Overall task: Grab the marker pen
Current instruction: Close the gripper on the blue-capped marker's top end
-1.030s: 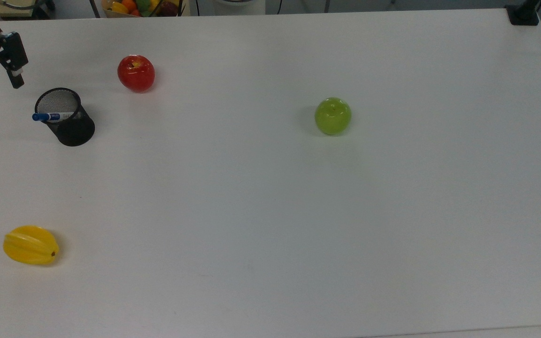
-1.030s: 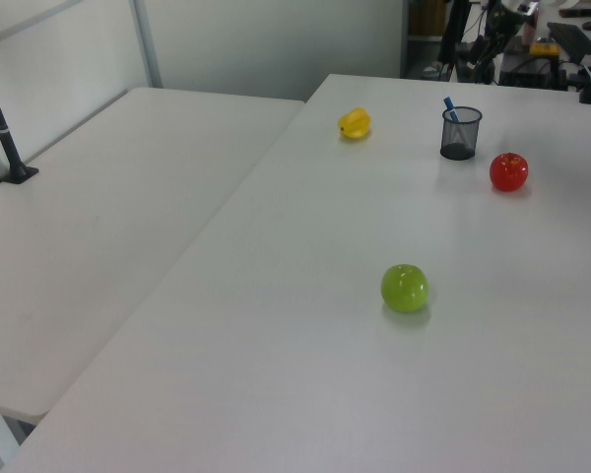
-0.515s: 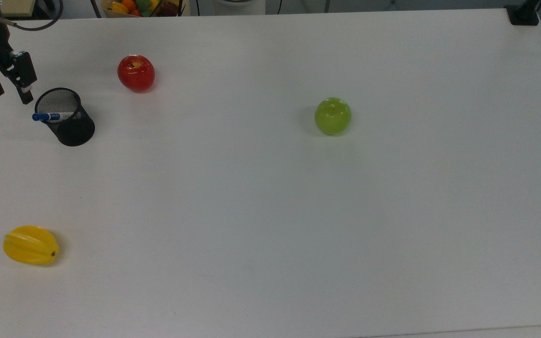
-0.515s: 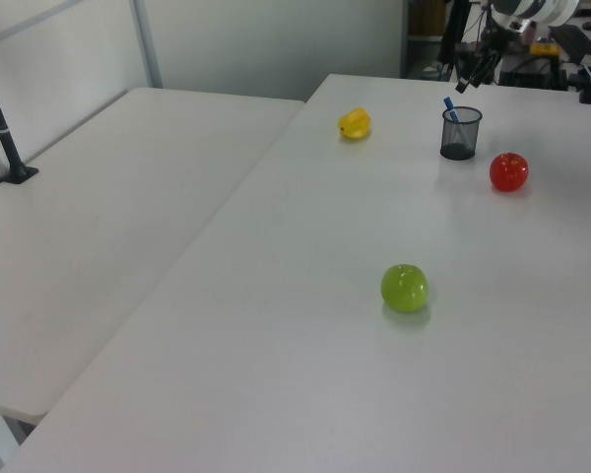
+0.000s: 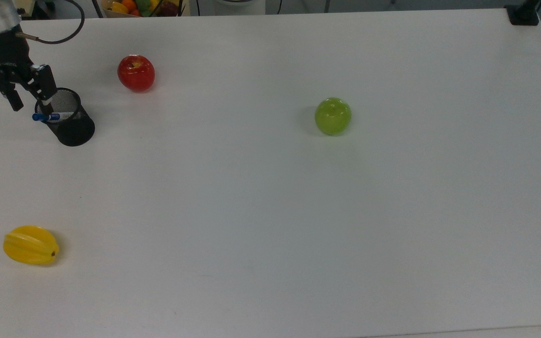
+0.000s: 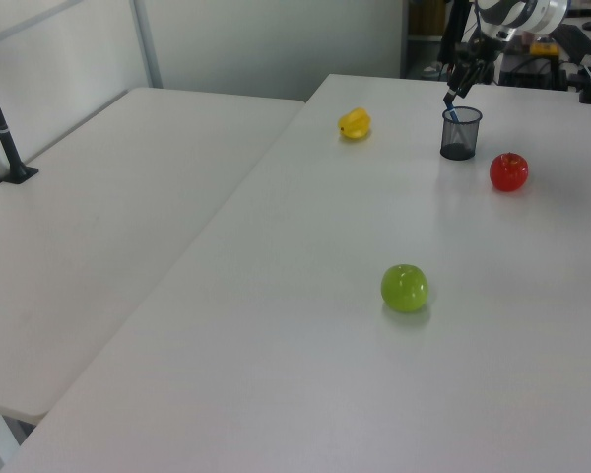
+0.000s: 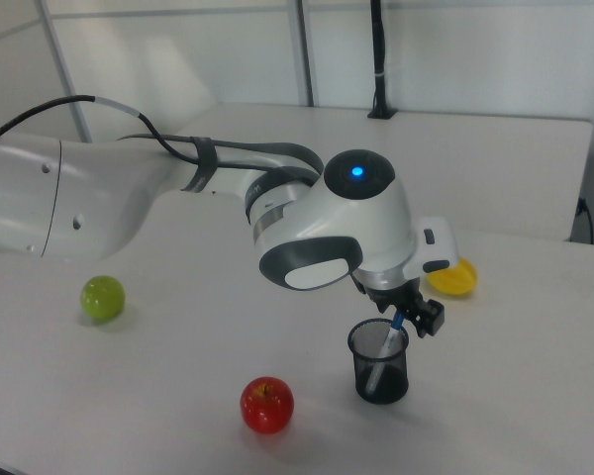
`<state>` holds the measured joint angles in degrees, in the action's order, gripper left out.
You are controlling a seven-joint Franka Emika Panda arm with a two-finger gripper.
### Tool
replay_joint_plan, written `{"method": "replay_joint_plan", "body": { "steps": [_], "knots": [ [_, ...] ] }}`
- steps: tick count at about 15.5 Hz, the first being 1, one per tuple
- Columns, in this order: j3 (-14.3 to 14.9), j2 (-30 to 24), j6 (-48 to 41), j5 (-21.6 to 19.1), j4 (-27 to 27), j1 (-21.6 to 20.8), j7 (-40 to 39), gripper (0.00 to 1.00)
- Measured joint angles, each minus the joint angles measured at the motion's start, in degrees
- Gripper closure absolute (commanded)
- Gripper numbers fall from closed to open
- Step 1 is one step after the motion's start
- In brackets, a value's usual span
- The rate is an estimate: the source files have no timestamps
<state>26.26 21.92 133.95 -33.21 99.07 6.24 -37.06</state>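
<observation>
White counter (image 5: 270,211) carries everything; the arm (image 7: 178,198) reaches in over it from the right view's left. Loose fruit is well apart from the work: green apple (image 5: 333,116), red apple (image 5: 136,72), yellow fruit (image 5: 30,245).

Black mesh cup (image 5: 66,117) stands upright near the top view's left edge. The marker pen (image 5: 47,117) sits inside it, leaning on the rim with its blue cap sticking out above. In the right view the white barrel (image 7: 381,358) shows through the mesh, so the long axis runs steeply tilted, base at the cup floor, cap end up and toward the top view's left.

The tool (image 5: 30,97) hangs just over the cap, fingers spread apart, one on either side of the pen line, nothing clamped.

Handling, as a judgement: the pen is light, stiff and smooth plastic, so probably slippery under light squeeze. Not fragile. Best hold looks like the cap or the barrel just below it, the only part clear of the rim, gripped across the axis. The cup is light too and may tip or drag if the pen is pulled sideways, so the pull should follow the pen's lean.
</observation>
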Motion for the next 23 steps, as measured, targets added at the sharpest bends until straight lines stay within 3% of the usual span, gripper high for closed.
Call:
{"method": "replay_joint_plan", "body": {
  "steps": [2, 9, 16, 23],
  "knots": [
    [-0.03, 0.08, 0.65, 0.0, 0.01, 0.0, -0.03, 0.5],
    [-0.2, 0.49, 0.77, 0.0, 0.01, 0.0, -0.48, 0.63],
    [-0.27, 0.52, 0.77, 0.0, 0.01, 0.0, -0.96, 0.9],
    [-0.3, 0.52, 0.79, 0.0, -0.07, 0.0, -0.99, 0.94]
  ]
}}
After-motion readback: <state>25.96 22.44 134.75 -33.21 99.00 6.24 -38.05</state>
